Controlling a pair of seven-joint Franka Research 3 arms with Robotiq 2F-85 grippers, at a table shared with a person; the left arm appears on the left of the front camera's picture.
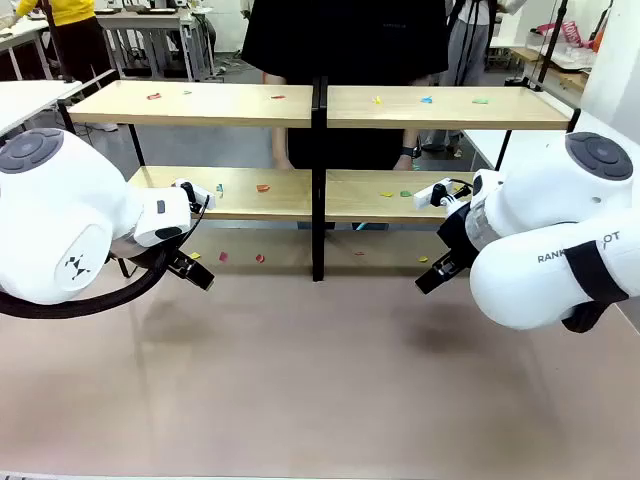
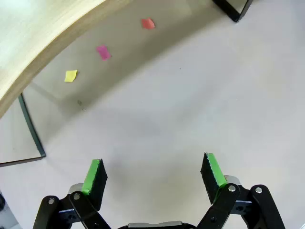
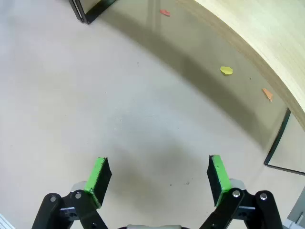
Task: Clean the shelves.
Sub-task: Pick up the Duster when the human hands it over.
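Observation:
The shelves [image 1: 250, 103] stand across the far side of the table: two side-by-side units of light wooden boards on a black frame. Small coloured paper scraps lie on the top boards, on the lower boards [image 1: 262, 187], and on the table beneath. My left gripper [image 1: 195, 270] hovers low in front of the left unit, open and holding nothing [image 2: 153, 174]. Ahead of it lie a yellow scrap [image 2: 71, 76], a pink scrap [image 2: 103, 52] and a red scrap [image 2: 148, 23]. My right gripper [image 1: 432, 275] is open too [image 3: 158, 174], near a yellow scrap [image 3: 226, 70] and an orange scrap [image 3: 268, 94].
A person in black stands behind the shelves, one hand [image 1: 412, 155] with a watch showing between the tiers. The central black frame post [image 1: 318, 180] reaches the table. White tables flank the rack at the far left [image 1: 30, 98] and right. Bare tabletop [image 1: 320, 380] lies before me.

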